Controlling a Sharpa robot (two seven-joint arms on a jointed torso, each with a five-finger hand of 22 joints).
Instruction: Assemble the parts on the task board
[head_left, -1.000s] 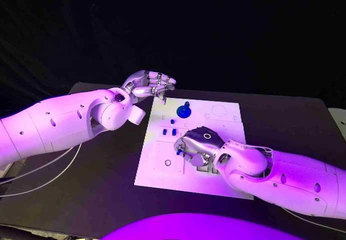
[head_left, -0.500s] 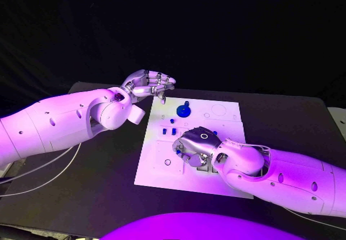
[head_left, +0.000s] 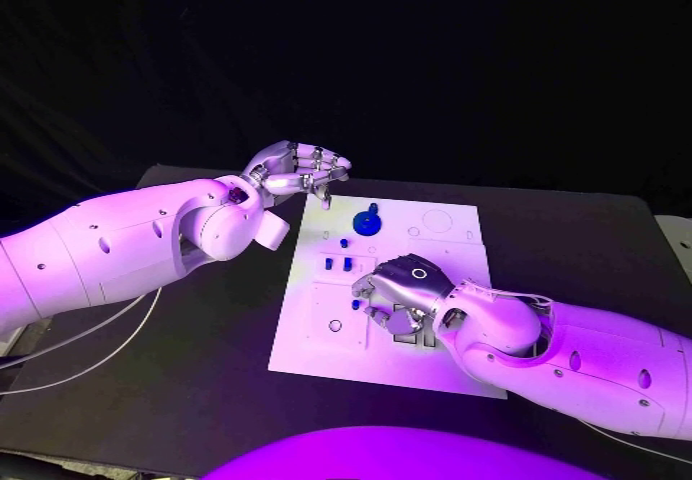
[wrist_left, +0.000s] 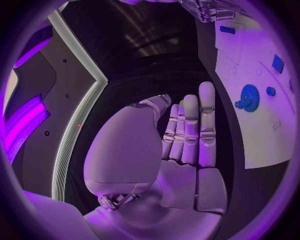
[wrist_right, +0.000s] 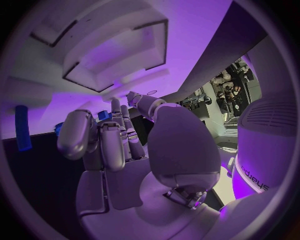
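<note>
The white task board (head_left: 440, 365) lies mid-table. On its far part sits a blue gear (head_left: 369, 222), also in the left wrist view as the gear (wrist_left: 249, 96). Two small blue parts (head_left: 339, 264) stand in the board just beyond my right hand (head_left: 398, 297), which hovers palm-down over the board's middle with its fingers bent toward the surface. A blue bit (head_left: 358, 301) shows at its fingertips; whether it is held is hidden. In the right wrist view the right hand (wrist_right: 115, 150) has two fingers curled and the others straight. My left hand (head_left: 299, 168) hangs past the board's far left corner, holding nothing.
Rectangular recesses (wrist_right: 94, 60) in the board face the right palm, and a long blue part (wrist_right: 23, 127) lies beside them. The black table (head_left: 577, 240) surrounds the board. My left forearm (head_left: 144, 240) crosses the table's left side.
My right hand has shifted slightly toward the near right over the board. The left hand and the gear have stayed where they were.
</note>
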